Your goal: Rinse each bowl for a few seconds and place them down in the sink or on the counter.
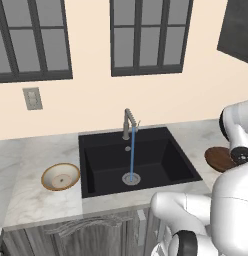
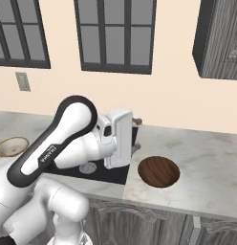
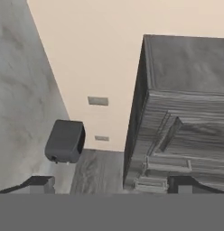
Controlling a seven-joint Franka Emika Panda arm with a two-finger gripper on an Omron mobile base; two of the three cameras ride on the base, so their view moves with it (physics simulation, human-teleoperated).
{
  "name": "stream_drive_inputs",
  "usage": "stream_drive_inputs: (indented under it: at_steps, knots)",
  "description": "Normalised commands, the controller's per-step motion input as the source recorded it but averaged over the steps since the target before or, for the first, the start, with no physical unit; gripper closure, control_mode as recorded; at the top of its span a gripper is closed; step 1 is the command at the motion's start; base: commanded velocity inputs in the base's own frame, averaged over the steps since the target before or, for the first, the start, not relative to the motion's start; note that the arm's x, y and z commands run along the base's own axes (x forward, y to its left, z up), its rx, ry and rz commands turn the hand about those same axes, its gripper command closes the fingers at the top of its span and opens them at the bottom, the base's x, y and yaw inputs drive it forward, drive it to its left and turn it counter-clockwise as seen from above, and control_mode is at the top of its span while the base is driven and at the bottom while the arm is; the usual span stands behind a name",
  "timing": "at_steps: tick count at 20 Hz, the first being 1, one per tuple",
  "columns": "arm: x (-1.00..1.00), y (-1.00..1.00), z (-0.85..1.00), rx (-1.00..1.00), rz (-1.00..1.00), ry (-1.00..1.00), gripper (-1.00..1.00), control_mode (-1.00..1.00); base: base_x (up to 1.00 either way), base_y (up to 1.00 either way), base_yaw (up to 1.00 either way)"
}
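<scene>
The black sink point(image 1: 151, 165) lies in the middle of the marble counter point(image 1: 26, 200). A thin blue stream of water point(image 1: 131, 155) runs from the grey tap point(image 1: 127, 122) down onto the silver drain point(image 1: 130, 178). Left of the sink, the tan-rimmed bowl point(image 1: 60, 176) point(image 2: 12, 146) rests upright on the counter. The dark brown bowl point(image 2: 158, 171) point(image 1: 219, 158) rests on the counter right of the sink. My gripper point(image 2: 134, 141) hovers over the sink's right edge, above and left of the brown bowl. In the hand view its fingertips point(image 3: 41, 184) stand wide apart, open, with nothing between them.
The hand view looks along the counter to a dark grey appliance point(image 3: 65, 141) near the wall and a grey wood cabinet point(image 3: 186, 113). A wall cabinet point(image 2: 220, 38) hangs above the right counter. My arm covers much of the sink in the right base view.
</scene>
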Motion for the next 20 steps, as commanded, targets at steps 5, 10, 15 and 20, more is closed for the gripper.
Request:
stream_drive_inputs:
  at_steps: [5,10,15,20]
  knots:
    - [0.0,0.17,0.03,0.23,-0.28,-0.05,-1.0,-1.0,0.0,0.0,0.0]
    - [0.03,0.17,0.03,0.27,-0.22,-0.17,-1.0,-1.0,0.0,0.0,0.0]
    - [0.22,0.18,0.0,0.31,-0.16,-0.26,-1.0,-1.0,0.0,0.0,0.0]
    - [0.31,0.24,0.0,0.35,-0.1,-0.28,-1.0,-1.0,0.0,0.0,0.0]
